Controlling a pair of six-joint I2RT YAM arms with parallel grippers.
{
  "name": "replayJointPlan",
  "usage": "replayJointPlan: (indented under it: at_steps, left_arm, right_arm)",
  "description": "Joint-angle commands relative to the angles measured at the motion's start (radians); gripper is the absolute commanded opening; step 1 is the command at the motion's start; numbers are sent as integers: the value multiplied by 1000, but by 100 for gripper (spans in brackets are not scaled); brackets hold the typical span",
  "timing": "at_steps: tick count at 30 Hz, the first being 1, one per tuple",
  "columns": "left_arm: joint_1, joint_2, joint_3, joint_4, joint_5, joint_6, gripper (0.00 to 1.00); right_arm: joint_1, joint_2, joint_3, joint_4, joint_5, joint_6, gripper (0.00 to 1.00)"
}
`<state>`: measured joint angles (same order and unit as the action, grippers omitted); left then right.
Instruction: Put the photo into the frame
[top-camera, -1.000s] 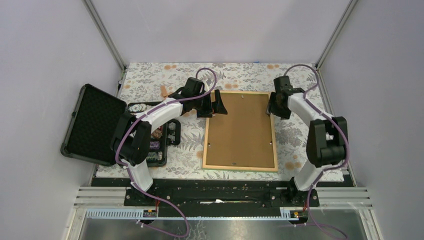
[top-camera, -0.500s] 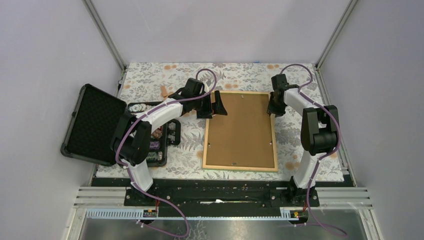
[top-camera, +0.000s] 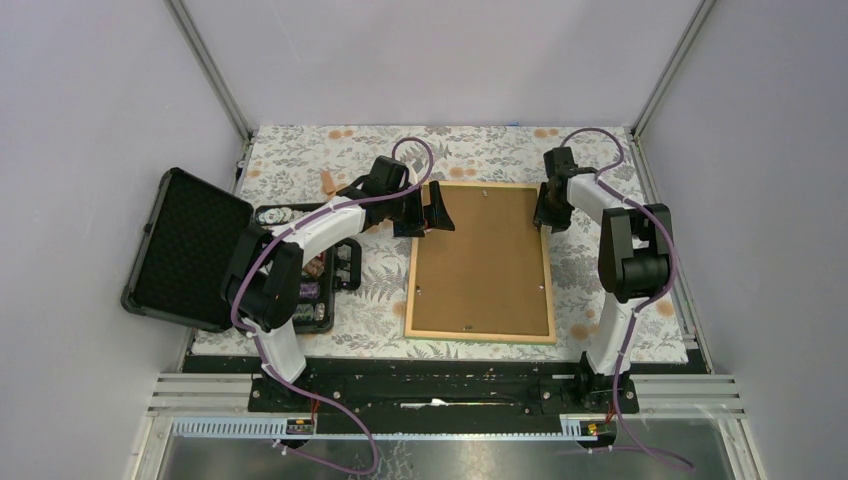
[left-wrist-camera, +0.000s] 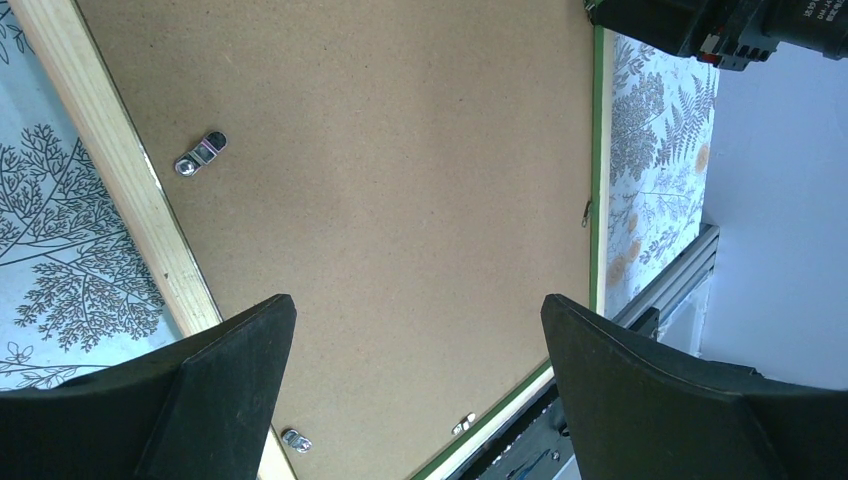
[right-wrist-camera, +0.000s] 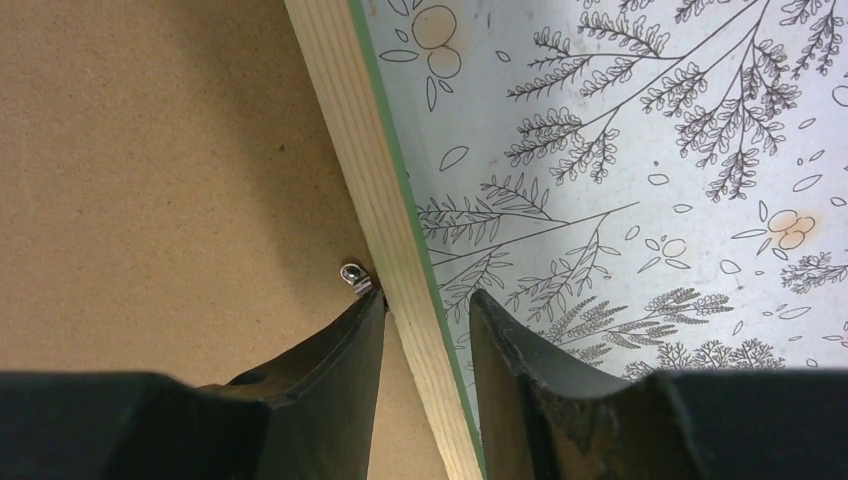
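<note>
The frame (top-camera: 480, 336) lies face down in the middle of the table, light wood back up, with a brown backing board (top-camera: 480, 260) filling it. The photo is out of view. My left gripper (top-camera: 432, 212) hovers over the frame's far left corner, wide open with only the board (left-wrist-camera: 400, 150) below it (left-wrist-camera: 416, 305). My right gripper (top-camera: 545, 215) is at the frame's far right side. Its fingers straddle the wooden rail (right-wrist-camera: 350, 130): one tip touches a small metal clip (right-wrist-camera: 354, 274), the other stands just off the green edge. The gripper (right-wrist-camera: 428, 297) is narrowly open.
An open black case (top-camera: 185, 250) with poker chips (top-camera: 310, 275) sits left of the frame, under my left arm. A small orange object (top-camera: 327, 181) lies at the back left. Grey walls close in both sides and the back of the floral cloth (top-camera: 580, 270).
The right arm folded in and its gripper shifted slightly toward the back along the frame's right rail, jaws narrowing around it. The left arm and frame have not moved.
</note>
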<state>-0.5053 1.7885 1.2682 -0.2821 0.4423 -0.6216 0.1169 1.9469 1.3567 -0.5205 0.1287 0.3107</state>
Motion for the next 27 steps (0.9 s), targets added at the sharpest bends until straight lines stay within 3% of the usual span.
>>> replayJointPlan:
  at_steps: [1, 8, 13, 23, 27]
  left_arm:
    - [5, -32, 2, 44, 31, -5, 99]
    - [5, -34, 1, 45, 31, -5, 99]
    - [5, -36, -1, 46, 30, -5, 99]
    - [4, -37, -1, 47, 33, -6, 99]
    - [4, -38, -1, 47, 34, -6, 99]
  right_arm:
    - [-4, 21, 49, -2, -22, -8, 44]
    - [-3, 73, 34, -12, -1, -7, 38]
    - [-4, 89, -11, -12, 61, -15, 26]
    - [-1, -31, -27, 39, 113, -114, 23]
    - [-1, -96, -25, 61, 43, -151, 25]
